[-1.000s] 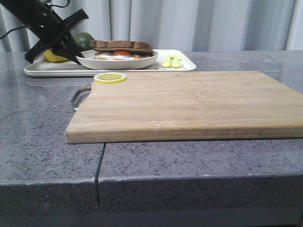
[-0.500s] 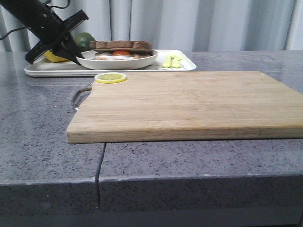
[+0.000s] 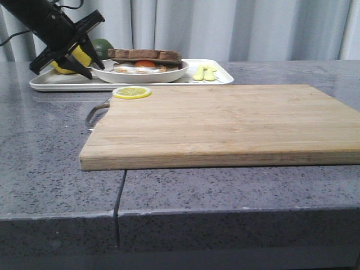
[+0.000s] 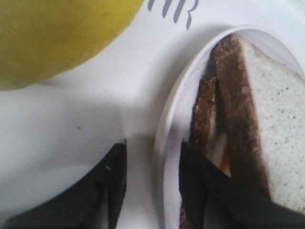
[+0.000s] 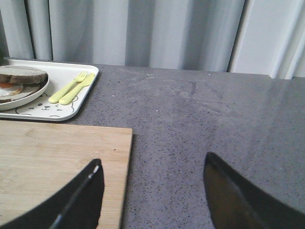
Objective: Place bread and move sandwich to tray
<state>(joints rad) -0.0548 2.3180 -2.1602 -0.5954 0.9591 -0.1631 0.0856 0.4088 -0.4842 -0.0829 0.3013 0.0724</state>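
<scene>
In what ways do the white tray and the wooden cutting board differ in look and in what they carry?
The tray is white with a low raised rim; the cutting board is flat pale wood. The tray carries the plated sandwich and yellow cutlery; the cutting board bears only a lemon slice. Both are rectangular and lie on the grey table.

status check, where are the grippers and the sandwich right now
Left gripper open, straddling the plate rim. Right gripper open, empty. Sandwich on plate, on tray. Lemon beside plate.
</scene>
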